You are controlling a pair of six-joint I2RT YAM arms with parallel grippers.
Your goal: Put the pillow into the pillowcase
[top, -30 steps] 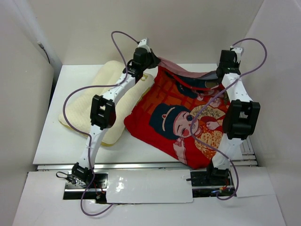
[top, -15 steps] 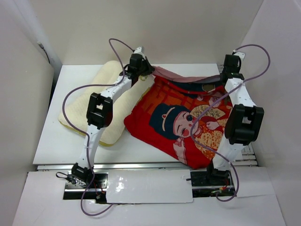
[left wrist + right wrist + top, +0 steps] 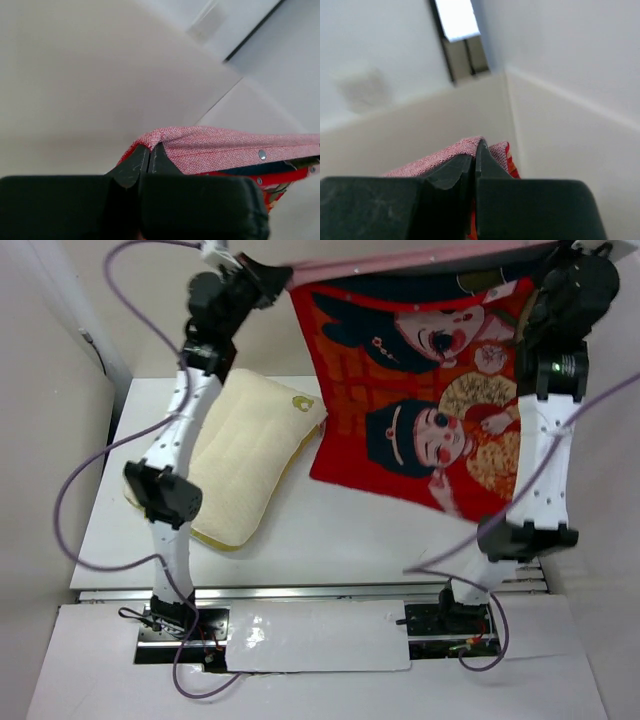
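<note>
The red-orange pillowcase (image 3: 420,390) with two cartoon faces hangs spread in the air between both raised arms, its lower edge draping toward the table. My left gripper (image 3: 283,278) is shut on its top left corner, my right gripper (image 3: 545,262) on its top right corner. Seen from the left wrist, the pink-red hem (image 3: 220,150) is pinched between the left gripper's (image 3: 149,150) black fingers. In the right wrist view the same hem (image 3: 450,152) is folded over the right gripper's (image 3: 476,147) shut tips. The cream pillow (image 3: 240,455) lies flat on the table at the left, untouched.
White walls (image 3: 60,440) enclose the table (image 3: 330,540) on the left, back and right. Purple cables (image 3: 90,490) loop off both arms. The arm bases sit at the near edge.
Both arms have swung up high, lifting the pillowcase off the table by its top corners so it now hangs open-faced. The pillow has stayed in place and is now fully uncovered.
</note>
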